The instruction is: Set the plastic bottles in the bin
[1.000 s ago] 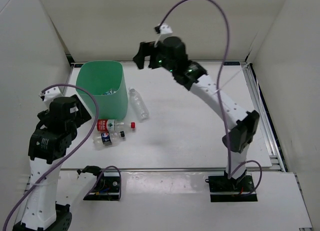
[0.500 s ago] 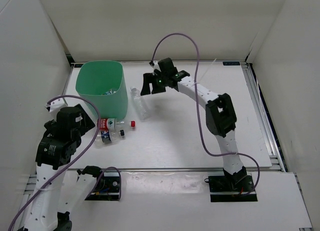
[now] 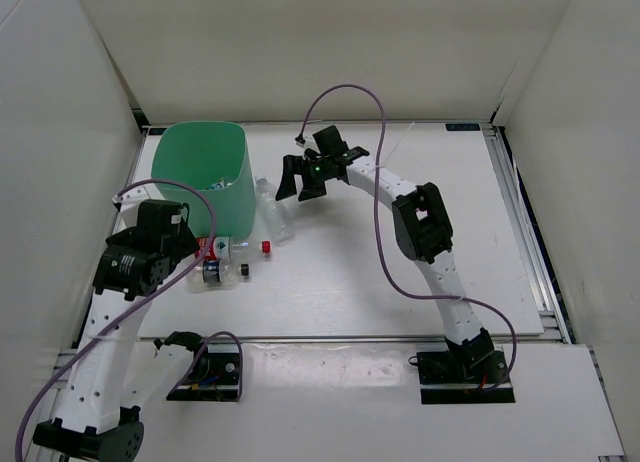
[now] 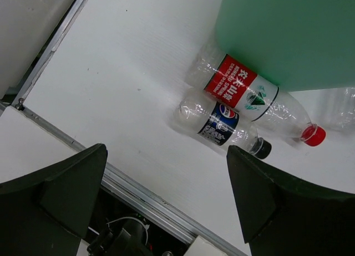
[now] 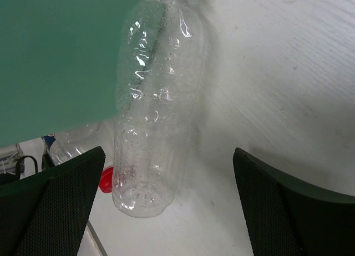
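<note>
One blue-and-white bottle (image 3: 214,185) seems to lie inside the bin (image 3: 232,204), and three more are on the table (image 3: 400,262), not yet binned. The right gripper (image 5: 168,167) is spread wide, with the unlabelled bottle (image 5: 150,101), clear, ribbed and crinkly, just beyond its fingertips, beside the smooth mint-green wall. The left gripper (image 4: 166,156) is likewise spread and empty, the red-label bottle (image 4: 239,88) and blue-label bottle (image 4: 219,123), thin and glossy, side by side well beyond its fingertips.
</note>
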You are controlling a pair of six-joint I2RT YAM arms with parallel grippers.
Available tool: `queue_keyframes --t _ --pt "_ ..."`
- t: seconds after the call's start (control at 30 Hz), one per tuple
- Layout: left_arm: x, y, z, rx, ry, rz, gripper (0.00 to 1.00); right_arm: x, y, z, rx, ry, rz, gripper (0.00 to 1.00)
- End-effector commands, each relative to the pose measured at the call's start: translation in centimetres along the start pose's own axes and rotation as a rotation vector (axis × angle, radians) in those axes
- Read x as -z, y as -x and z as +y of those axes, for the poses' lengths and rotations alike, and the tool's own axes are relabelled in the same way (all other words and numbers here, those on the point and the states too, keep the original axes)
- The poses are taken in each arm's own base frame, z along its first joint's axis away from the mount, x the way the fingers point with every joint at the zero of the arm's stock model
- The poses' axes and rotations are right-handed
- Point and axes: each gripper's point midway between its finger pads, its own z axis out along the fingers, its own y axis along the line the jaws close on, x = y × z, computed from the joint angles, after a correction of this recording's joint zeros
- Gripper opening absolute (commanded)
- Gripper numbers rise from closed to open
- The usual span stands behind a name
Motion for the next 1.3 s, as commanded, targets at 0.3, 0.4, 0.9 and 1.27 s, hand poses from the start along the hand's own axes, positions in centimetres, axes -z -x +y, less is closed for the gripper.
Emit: queue_keyframes --t 0.3,0.4,0.9,1.27 --pt "-0.3 -0.3 -0.1 -0.01 0.021 0.03 1.0 -4.9 -4.7 1.9 -0.033 0.079 0.118 0.99" --pt "-0.2 -0.6 -0.2 -0.003 0.018 0.041 1.0 -5.5 -5.7 2.3 -0.039 0.047 0.136 0.9" --pt "0.8 -0.1 -2.7 0.219 -0.117 0.028 1.0 7.6 -1.6 5.5 -0.177 -0.045 0.024 0.35" --pt "1.4 -2.0 -2.1 0.478 -0.071 0.092 1.0 16.4 13.9 25.4 0.308 0.102 -0.637 0.34"
